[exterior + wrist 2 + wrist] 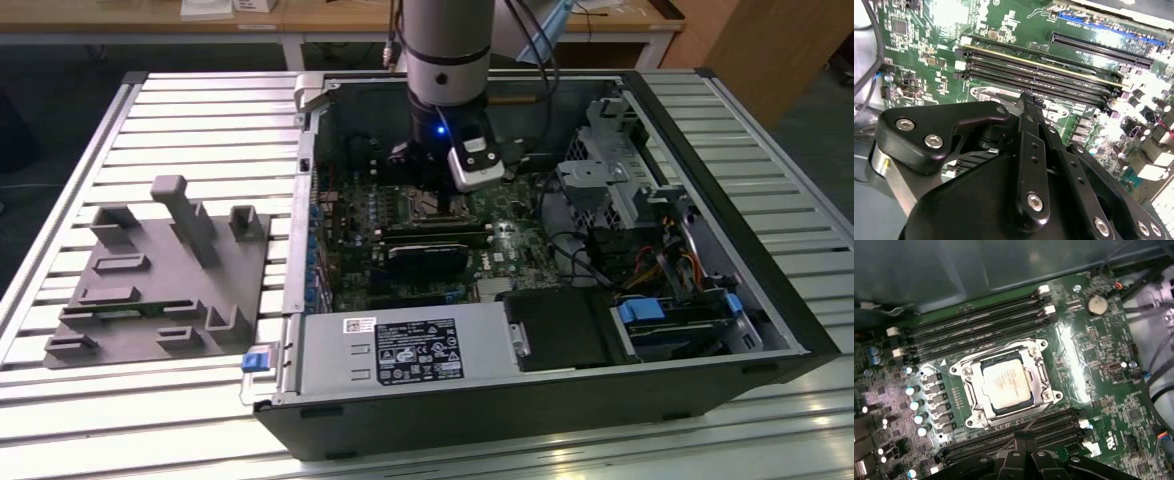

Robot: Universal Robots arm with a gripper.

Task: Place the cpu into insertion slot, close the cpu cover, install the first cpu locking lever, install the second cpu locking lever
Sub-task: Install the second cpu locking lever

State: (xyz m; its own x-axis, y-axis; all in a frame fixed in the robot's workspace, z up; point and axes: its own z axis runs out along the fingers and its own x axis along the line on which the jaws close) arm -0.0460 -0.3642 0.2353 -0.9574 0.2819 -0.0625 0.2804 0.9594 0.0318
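End effector (1024,442): fingers together, can't tell whether gripping anything | cpu (1005,383) in insertion slot | cpu cover (1040,371) closed

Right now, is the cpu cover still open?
No. In the first wrist view the cpu cover lies flat, framing the cpu, whose silvery top shows through its window.

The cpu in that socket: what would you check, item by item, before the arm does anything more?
1. The cpu sits in the insertion slot: ok, silvery top lies flat inside.
2. The cpu cover is down around the chip: ok, by the first wrist view.
3. Locking levers latched: cannot tell.
4. The gripper is above the motherboard, beside the socket: ok.
5. Gripper holds nothing: cannot tell.
6. Memory slots near the socket undisturbed: ok.
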